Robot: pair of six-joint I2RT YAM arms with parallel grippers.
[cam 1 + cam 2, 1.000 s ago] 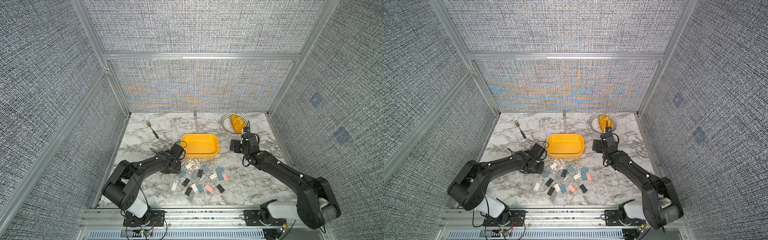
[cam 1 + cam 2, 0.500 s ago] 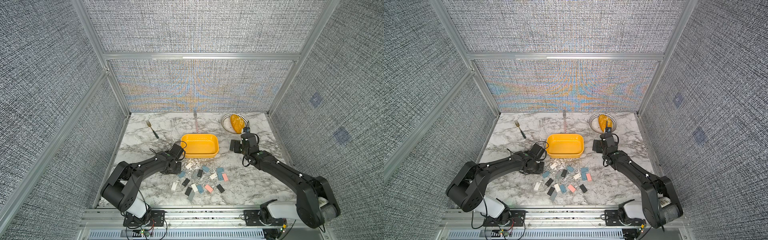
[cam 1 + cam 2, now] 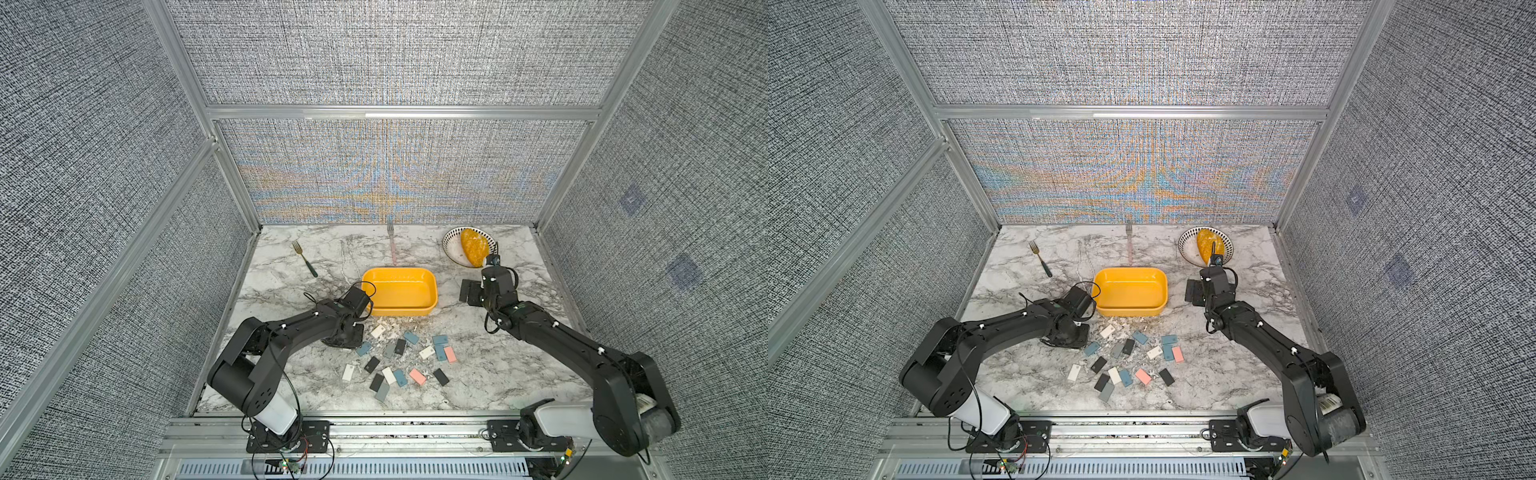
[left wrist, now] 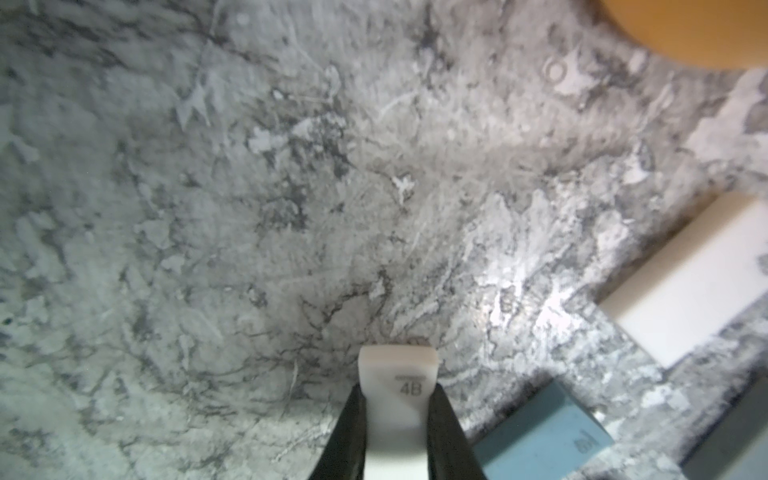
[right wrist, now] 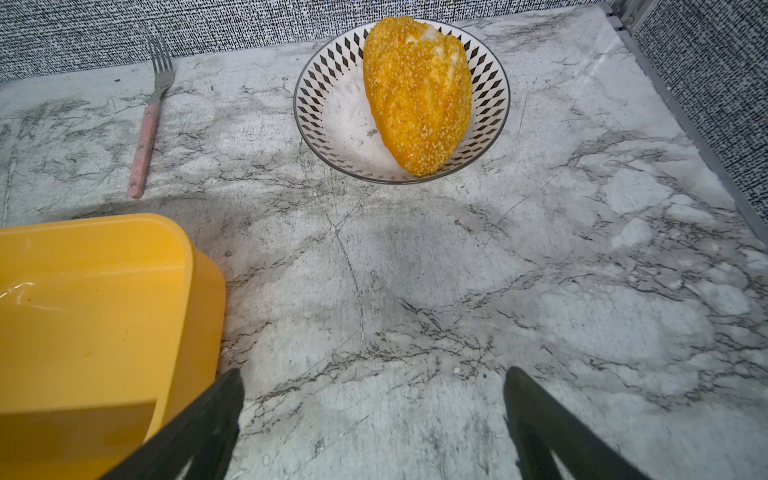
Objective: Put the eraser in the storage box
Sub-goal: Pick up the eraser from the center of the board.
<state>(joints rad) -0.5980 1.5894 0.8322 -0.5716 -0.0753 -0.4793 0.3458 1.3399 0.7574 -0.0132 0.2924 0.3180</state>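
Two pincers over the marble counter (image 3: 490,374), left pincer (image 4: 397,390) clamped on a white eraser (image 4: 395,365) marked 4B, just off the front left corner of the storage box (image 3: 401,309), right pincer (image 5: 372,374) spread apart, empty, beside its right end, small flat blocks (image 3: 419,376) scattered before it

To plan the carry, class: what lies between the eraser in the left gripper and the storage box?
Only bare marble table, in the left wrist view, between the held eraser and the storage box.
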